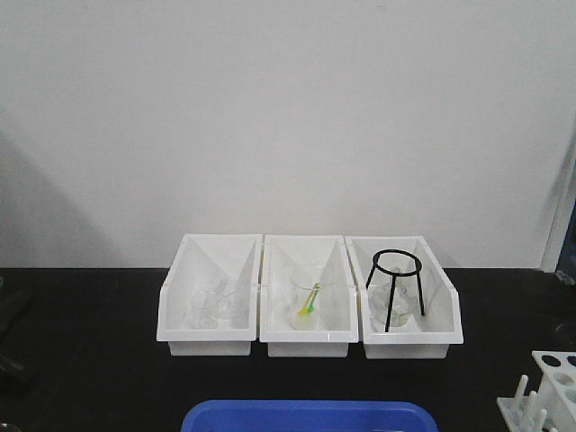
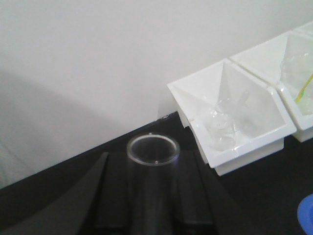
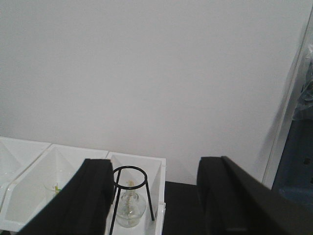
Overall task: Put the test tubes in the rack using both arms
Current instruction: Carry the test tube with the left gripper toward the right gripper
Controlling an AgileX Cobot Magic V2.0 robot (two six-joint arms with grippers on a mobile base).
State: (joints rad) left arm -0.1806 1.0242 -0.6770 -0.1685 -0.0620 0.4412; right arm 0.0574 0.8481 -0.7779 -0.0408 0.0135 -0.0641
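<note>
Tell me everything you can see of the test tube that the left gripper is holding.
The test tube is a slim tube of clear glass with a plain, round, open rim, seen in the left wrist view at a slant onto its mouth. Nothing shows inside it. Its lower end runs out of the frame. It lies lengthwise between the two black fingers of the left gripper, which close on it from both sides. Behind it are the black tabletop and the nearest white bin, which it does not touch.

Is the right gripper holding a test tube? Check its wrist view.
No: the right gripper stands open and empty; the black tripod stand in the white bin shows through the gap.
</note>
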